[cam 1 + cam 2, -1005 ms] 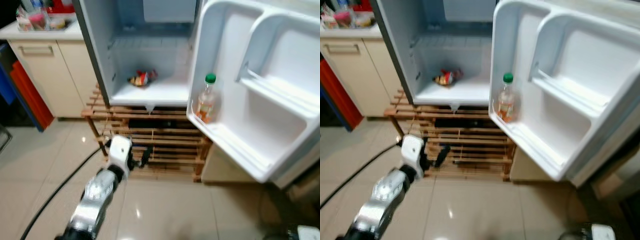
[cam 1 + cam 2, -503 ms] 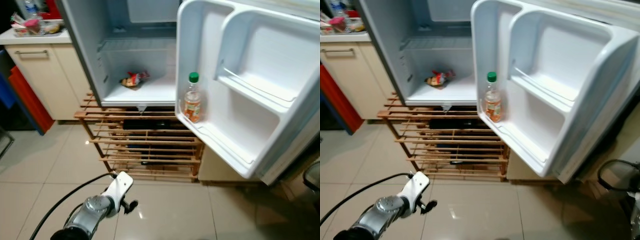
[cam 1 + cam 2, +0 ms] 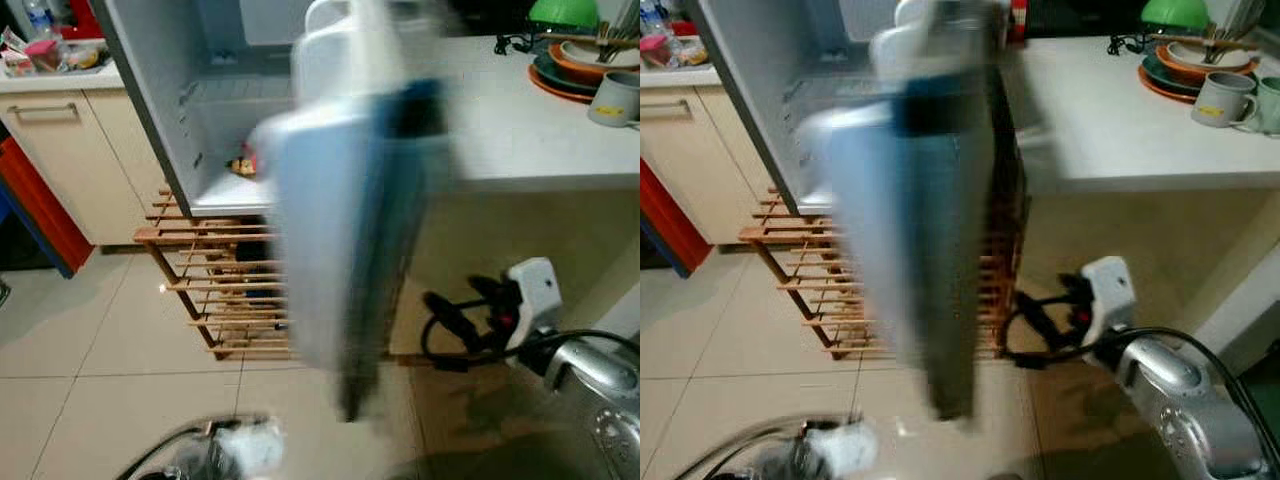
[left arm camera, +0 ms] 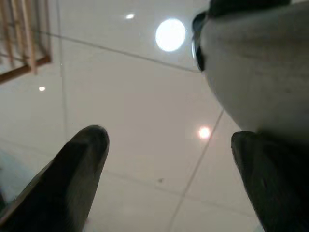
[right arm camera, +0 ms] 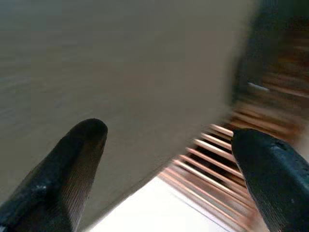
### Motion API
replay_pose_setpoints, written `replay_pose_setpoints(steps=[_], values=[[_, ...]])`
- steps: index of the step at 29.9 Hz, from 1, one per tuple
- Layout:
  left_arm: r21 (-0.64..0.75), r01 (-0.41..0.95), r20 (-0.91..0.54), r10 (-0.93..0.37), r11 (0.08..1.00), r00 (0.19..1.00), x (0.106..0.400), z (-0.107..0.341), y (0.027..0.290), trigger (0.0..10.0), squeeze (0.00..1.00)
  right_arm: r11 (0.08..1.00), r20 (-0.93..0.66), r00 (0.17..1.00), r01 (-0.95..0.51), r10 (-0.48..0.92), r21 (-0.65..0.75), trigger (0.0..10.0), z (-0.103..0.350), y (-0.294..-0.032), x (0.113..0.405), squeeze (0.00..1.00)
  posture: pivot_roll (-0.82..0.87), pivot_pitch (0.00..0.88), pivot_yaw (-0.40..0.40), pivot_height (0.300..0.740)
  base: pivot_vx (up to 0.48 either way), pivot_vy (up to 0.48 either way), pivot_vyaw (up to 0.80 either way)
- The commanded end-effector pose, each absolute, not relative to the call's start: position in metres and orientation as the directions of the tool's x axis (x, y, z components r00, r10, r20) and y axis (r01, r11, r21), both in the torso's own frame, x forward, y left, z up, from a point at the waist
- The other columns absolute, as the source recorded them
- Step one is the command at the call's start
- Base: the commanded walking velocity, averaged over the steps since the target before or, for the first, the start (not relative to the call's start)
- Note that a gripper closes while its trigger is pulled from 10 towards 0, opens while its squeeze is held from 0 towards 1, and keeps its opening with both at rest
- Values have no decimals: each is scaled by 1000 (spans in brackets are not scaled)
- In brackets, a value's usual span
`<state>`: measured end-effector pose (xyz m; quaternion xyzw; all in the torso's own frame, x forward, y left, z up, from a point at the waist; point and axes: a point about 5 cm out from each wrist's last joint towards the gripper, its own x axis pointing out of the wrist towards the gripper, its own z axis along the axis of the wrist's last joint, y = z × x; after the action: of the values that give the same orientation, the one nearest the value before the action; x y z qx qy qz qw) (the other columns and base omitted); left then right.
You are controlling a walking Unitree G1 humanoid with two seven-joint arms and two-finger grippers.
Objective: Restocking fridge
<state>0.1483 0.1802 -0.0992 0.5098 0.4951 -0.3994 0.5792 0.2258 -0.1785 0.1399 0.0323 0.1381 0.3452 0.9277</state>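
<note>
Two pincers, both released and empty: right pincer (image 3: pixel 455 320) is hanging beside the blurred fridge door (image 3: pixel 345 230), left pincer (image 4: pixel 164 183) facing floor. Door-closing step probably underway; next, confirming it seats.

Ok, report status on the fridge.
Right gripper open, low beside the fridge door. Left gripper open over floor. Door blurred, edge-on. Snack packet inside.

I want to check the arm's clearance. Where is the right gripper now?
In the eye views the right gripper is low on the robot's right, open, in front of the beige counter side, just right of the blurred fridge door and the wooden rack.
</note>
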Motion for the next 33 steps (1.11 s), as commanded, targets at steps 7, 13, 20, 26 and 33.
replay_pose_setpoints(steps=[7, 13, 20, 26, 33], values=[[213, 881, -947, -134, 423, 293, 164, -95, 110, 10000, 0, 990, -325, 937, -140, 129, -8, 10000, 104, -230, 270, 0, -242, 0, 41, 740, 0, 0, 0], [185, 680, -742, -353, 709, 570, 225, -48, 32, 10000, 0, 997, -281, 960, -25, 4, -72, 10000, 90, -215, 279, 0, -207, 0, 43, 740, 0, 0, 0], [44, 507, -408, -448, 861, 795, 270, 29, -42, 10000, 0, 993, -298, 953, -77, 46, -93, 10000, 69, -197, 274, 0, -194, 0, 9, 740, 0, 0, 0], [8, 135, 37, -135, 991, 990, 316, 94, 168, 10000, 0, 995, -238, 971, -53, 32, -82, 10000, 73, -201, 276, 0, -198, 0, -3, 740, 0, 0, 0], [20, 119, 23, -119, 993, 993, 322, 97, 156, 10000, 0, 997, -182, 983, -19, 4, -78, 10000, 79, -204, 280, 0, -212, 0, 26, 740, 0, 54, 0]])
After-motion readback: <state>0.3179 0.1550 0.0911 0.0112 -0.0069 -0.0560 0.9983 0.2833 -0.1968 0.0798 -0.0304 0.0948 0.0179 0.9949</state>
